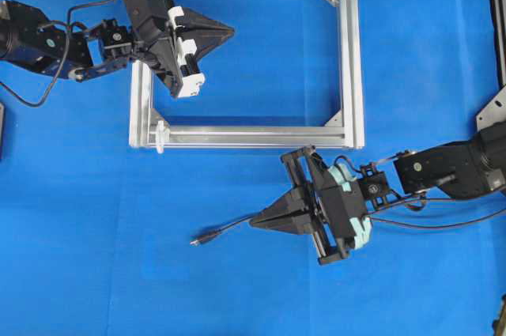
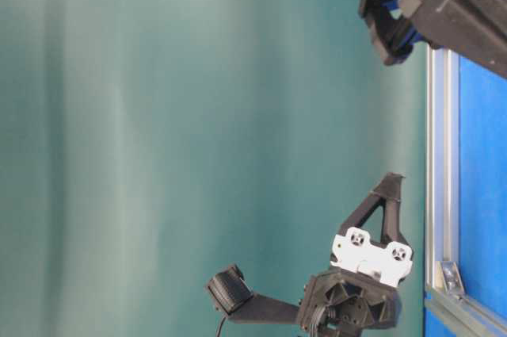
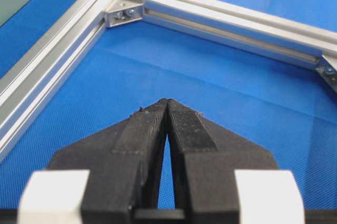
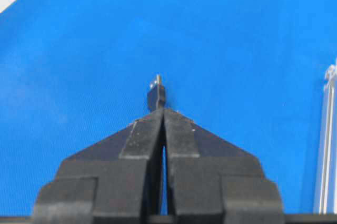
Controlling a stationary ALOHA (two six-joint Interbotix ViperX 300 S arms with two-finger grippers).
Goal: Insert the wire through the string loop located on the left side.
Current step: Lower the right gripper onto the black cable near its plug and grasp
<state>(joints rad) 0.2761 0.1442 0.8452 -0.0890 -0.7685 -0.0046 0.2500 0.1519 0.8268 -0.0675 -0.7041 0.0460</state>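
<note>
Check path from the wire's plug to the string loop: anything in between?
Nothing visible. The wire juts from under the shut right pincer with the plug pointing left. Only bare blue cloth lies between it and the string loop at the frame corner. The left pincer sits farther up.

Bright, even light floods the blue tabletop [image 1: 95,233] with only faint, soft shadows, a mild sheen on the aluminium frame [image 1: 352,59], the right wrist view soft beyond the jaws, and the table-level view turned sideways.
</note>
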